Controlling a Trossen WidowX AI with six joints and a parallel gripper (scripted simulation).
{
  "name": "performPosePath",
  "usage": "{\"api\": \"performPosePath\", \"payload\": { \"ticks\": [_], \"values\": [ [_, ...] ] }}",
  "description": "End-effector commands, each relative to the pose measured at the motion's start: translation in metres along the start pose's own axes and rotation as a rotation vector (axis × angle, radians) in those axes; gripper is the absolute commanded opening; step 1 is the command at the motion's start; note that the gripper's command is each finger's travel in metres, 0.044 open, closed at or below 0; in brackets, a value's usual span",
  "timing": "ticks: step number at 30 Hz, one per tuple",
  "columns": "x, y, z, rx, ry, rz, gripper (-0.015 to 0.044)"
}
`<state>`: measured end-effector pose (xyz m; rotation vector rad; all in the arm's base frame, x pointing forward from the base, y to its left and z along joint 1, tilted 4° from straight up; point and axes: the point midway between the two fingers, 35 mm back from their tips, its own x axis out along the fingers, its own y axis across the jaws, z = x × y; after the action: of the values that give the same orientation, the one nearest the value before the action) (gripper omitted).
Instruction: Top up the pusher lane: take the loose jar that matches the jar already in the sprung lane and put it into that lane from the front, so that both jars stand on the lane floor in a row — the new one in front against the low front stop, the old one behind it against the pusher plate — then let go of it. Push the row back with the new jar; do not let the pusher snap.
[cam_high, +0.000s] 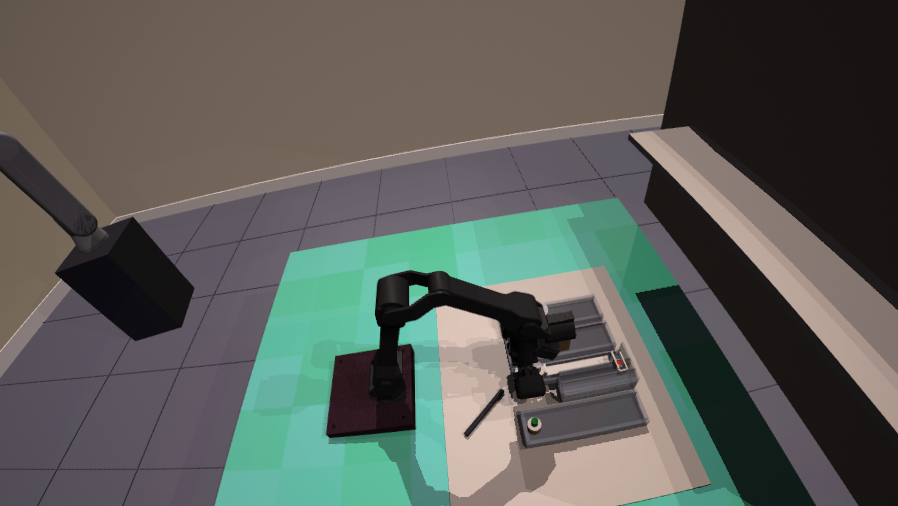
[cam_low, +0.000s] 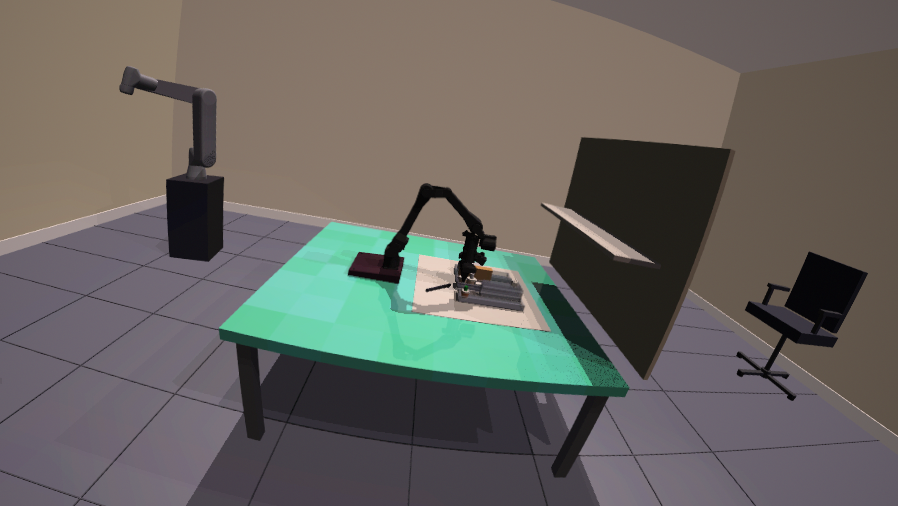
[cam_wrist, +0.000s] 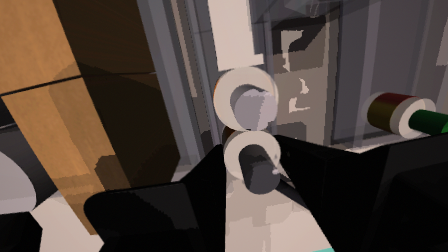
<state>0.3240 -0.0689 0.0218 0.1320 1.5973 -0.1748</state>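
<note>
My gripper (cam_wrist: 247, 145) is shut on a jar (cam_wrist: 231, 162) with a white shoulder and a cap that looks dark grey in shadow. The jar is at the front end of the sprung lane. Right behind it in the wrist view stands the lane jar (cam_wrist: 225, 92), with a white shoulder and pale cap; the two look touching or nearly so. A white strip (cam_wrist: 232, 37) (cam_high: 578, 365) of the pusher lane runs back behind the lane jar. The held jar's base, the front stop and the pusher plate's contact are hidden, so I cannot tell whether the jar is on the floor.
A green-capped jar (cam_wrist: 404, 115) (cam_high: 534, 425) with a red and yellow body stands in the outer grey lane (cam_high: 590, 419). A tall orange-brown block (cam_wrist: 37, 100) (cam_low: 483, 273) stands on the other side of the sprung lane. A dark rod (cam_high: 483, 412) (cam_low: 438, 287) lies before the lanes.
</note>
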Motion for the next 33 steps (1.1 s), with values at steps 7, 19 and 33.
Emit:
{"api": "performPosePath", "payload": {
  "ticks": [7, 19, 33],
  "values": [
    [0.0, 0.0, -0.002, -0.005, -0.008, -0.004, 0.0],
    [0.0, 0.0, -0.001, -0.005, -0.008, -0.004, 0.0131],
    [-0.016, 0.001, -0.001, -0.005, -0.008, -0.004, 0.0272]
  ]
}}
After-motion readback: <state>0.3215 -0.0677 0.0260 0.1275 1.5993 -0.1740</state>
